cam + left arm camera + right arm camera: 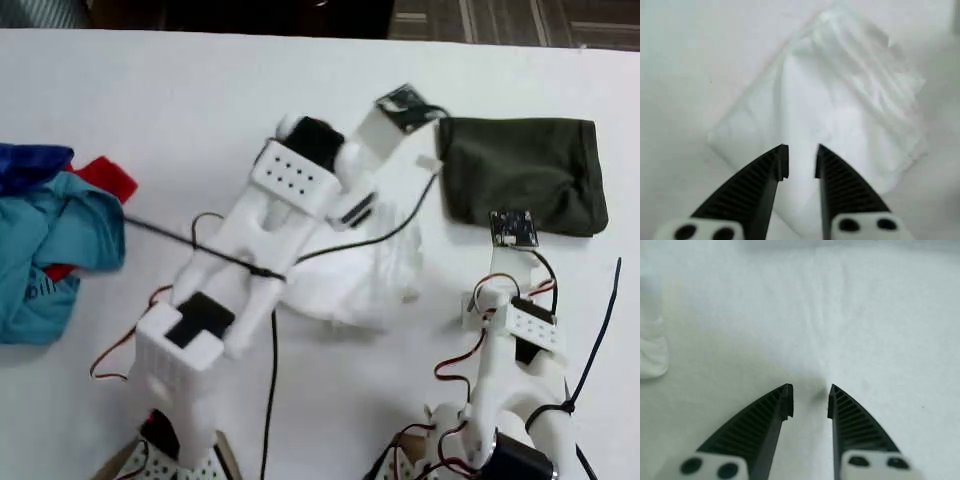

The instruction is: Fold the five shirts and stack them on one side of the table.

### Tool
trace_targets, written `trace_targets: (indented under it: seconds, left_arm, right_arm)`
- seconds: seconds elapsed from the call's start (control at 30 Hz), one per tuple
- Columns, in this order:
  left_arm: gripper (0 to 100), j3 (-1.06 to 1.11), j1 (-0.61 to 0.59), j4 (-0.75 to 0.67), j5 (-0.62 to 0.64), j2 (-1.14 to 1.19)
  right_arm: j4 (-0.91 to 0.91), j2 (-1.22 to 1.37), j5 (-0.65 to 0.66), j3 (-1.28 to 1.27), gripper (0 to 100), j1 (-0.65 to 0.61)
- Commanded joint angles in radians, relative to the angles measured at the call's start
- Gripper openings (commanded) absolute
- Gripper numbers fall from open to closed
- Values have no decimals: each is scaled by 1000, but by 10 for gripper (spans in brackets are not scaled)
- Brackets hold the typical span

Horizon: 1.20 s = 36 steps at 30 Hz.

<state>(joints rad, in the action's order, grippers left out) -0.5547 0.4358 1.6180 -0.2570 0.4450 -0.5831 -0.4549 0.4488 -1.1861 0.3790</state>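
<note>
left gripper (801,162): jaws slightly apart, pinching nothing, above rumpled white shirt (350,285) mid-table | right gripper (810,402): jaws slightly apart, over bare table (150,100) | dark green shirt (525,175): folded, toward far right corner | teal shirt (50,250), blue shirt (30,165), red shirt (105,175): heaped at left edge | teal shirt's print: unreadable
</note>
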Motion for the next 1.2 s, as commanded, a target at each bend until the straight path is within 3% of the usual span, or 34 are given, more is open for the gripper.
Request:
trace_targets:
  seconds: [0.0, 0.3, 0.57, 0.73, 0.9, 1.03, 1.17]
  left_arm:
    - [27, 44, -35, -12, -2, 32]
    - [25, 54, -184, -256, 0, 209]
    - [25, 19, -252, -285, 8, 273]
    - [25, -84, -275, -196, 52, 273]
    - [28, -237, -261, -51, 52, 273]
    - [28, -389, -290, 74, 51, 273]
    - [28, -487, -368, 172, 52, 270]
  right_arm:
    - [16, -36, -11, 0, 119, 5]
    - [15, -36, -11, 0, 119, 5]
    - [15, -36, -11, 0, 121, 7]
    - [-5, -45, -11, 28, 125, 8]
    - [-372, -33, -91, 371, 220, -33]
    - [-628, 24, -150, 718, 250, -191]
    - [-737, 186, -226, 959, 251, -378]
